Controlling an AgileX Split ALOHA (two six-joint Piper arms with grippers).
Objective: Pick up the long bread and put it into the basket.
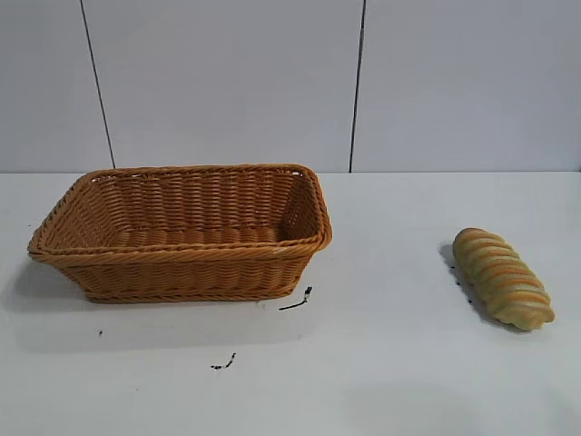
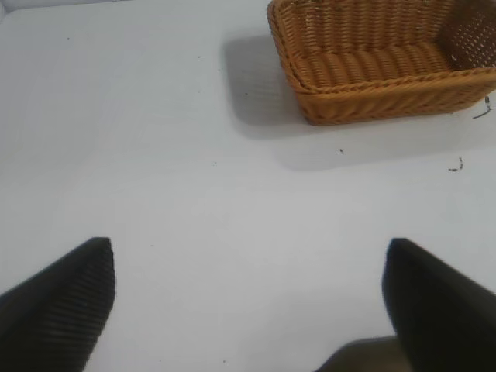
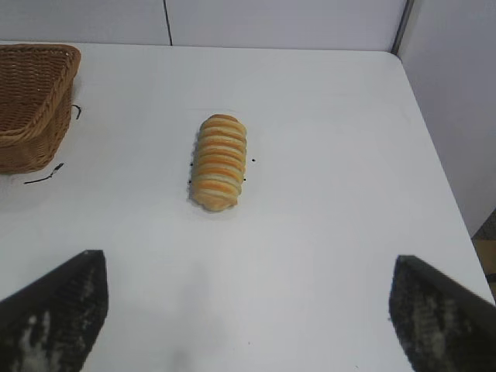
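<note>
Lying on the white desk (image 1: 390, 363) toward its right edge is the long bread (image 1: 502, 277), a tan-yellow loaf with orange-brown twisted ridges, untouched. Well apart from it, toward the desk's left edge, the large orange-brown woven wicker basket (image 1: 186, 259) is sitting upright, nothing showing inside it. The right gripper (image 3: 248, 314) is hovering short of the loaf, fingers (image 3: 58, 310) spread wide. The left gripper (image 2: 248, 298) is hanging near the basket, fingers (image 2: 66, 298) likewise apart.

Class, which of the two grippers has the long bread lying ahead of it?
The right gripper: the long bread lies ahead of it. The left gripper faces only the basket.
</note>
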